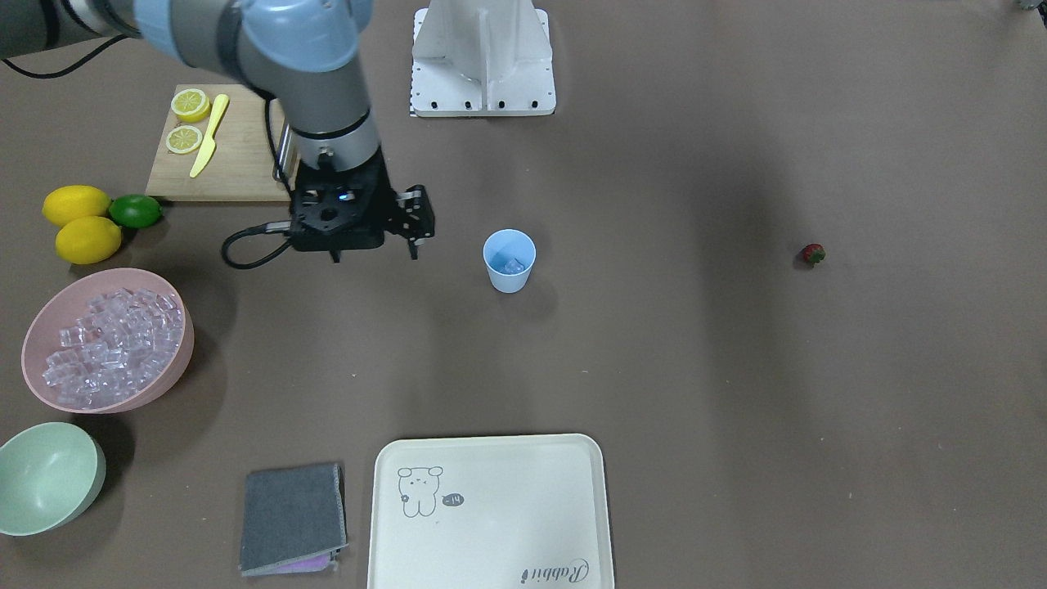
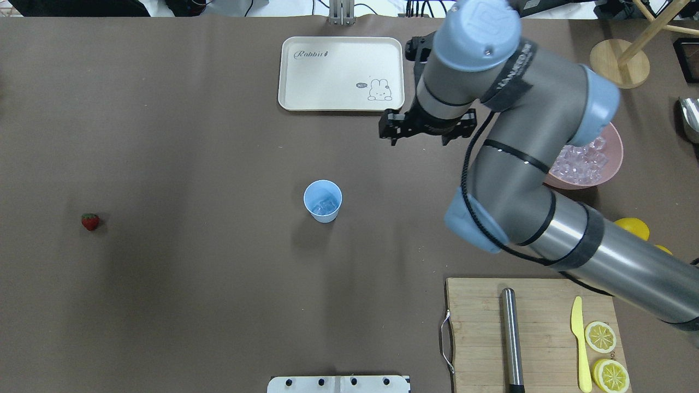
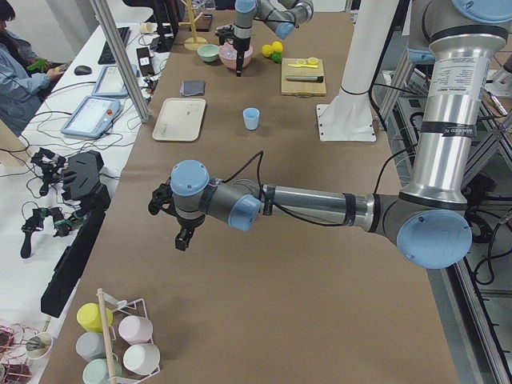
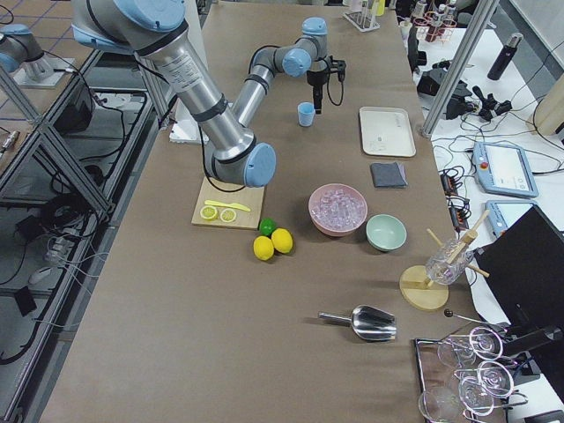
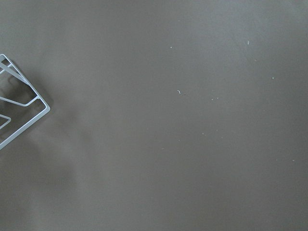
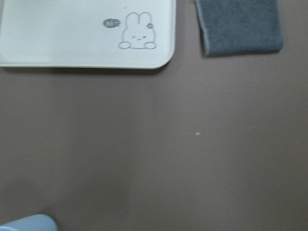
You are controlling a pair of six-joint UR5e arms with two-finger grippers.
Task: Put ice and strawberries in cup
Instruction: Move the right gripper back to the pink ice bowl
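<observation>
The light blue cup (image 1: pixel 509 260) stands upright mid-table with a few ice cubes (image 1: pixel 514 265) inside; it also shows in the overhead view (image 2: pixel 323 201). More ice (image 1: pixel 110 335) fills a pink bowl (image 1: pixel 33 327). The strawberry (image 1: pixel 812 254) lies alone on the table far on the robot's left (image 2: pixel 90 221). My right gripper (image 1: pixel 375 245) hangs open and empty above the table, between the cup and the pink bowl's side. My left gripper (image 3: pixel 180 240) hovers over bare table far from the cup; I cannot tell whether it is open or shut.
A cream tray (image 1: pixel 491 507) and a grey cloth (image 1: pixel 292 517) lie at the far edge. A pale green bowl (image 1: pixel 45 474), two lemons (image 1: pixel 78 204), a lime (image 1: pixel 135 210) and a cutting board (image 1: pixel 237 155) with lemon halves and a knife are on the robot's right.
</observation>
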